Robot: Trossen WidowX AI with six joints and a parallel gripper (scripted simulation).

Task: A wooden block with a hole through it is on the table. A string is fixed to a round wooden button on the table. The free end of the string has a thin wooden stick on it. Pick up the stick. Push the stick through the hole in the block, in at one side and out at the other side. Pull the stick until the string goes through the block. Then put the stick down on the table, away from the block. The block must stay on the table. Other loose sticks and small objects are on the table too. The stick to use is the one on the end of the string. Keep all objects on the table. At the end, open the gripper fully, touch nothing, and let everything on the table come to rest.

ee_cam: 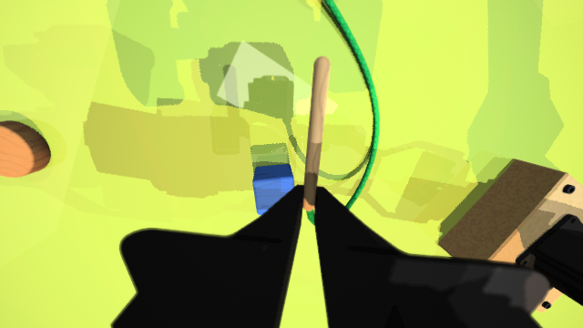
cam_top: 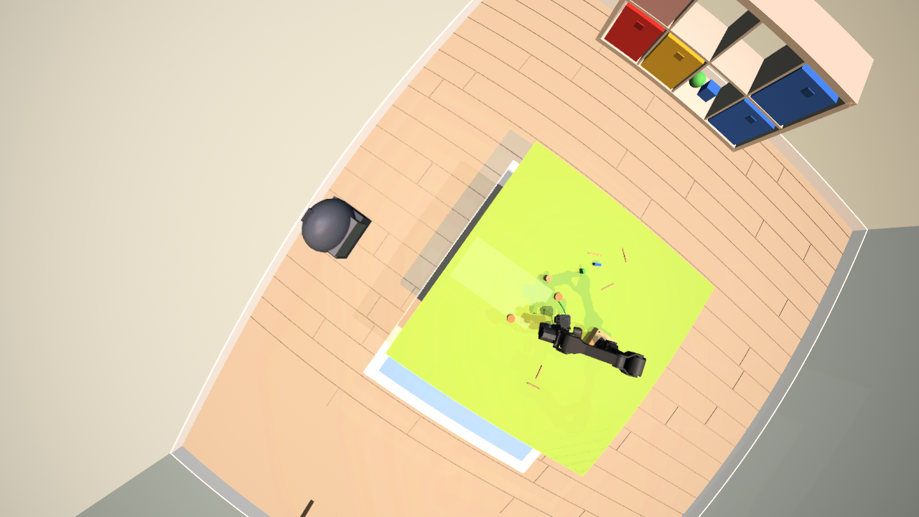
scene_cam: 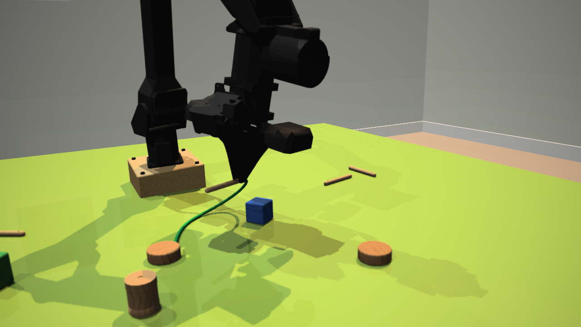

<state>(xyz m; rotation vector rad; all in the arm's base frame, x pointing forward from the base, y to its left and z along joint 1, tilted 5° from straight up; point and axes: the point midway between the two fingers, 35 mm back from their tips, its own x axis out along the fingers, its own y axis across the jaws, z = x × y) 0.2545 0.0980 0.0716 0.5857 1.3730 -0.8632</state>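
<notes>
From overhead the arm [cam_top: 591, 347] covers its own cork base [cam_top: 596, 334] almost completely, and the gripper's tips can't be seen there at all. The loose sticks [cam_top: 538, 371] are just tiny slivers in that view, way too small to tell apart from the stringed one.

In the side view a green thing [scene_cam: 4, 268] gets chopped off by the left picture edge, so what it is can't be told. The upright wooden cylinder [scene_cam: 140, 292] shows only a faint mark on top; whether its hole runs through can't be made out.

The wrist view cuts off the button [ee_cam: 20, 148] at the left edge, and the fingers hide a lower corner of the blue cube [ee_cam: 271, 182] and the held stick's [ee_cam: 317, 123] rear end. The green string [ee_cam: 371, 105] runs off the top.
</notes>
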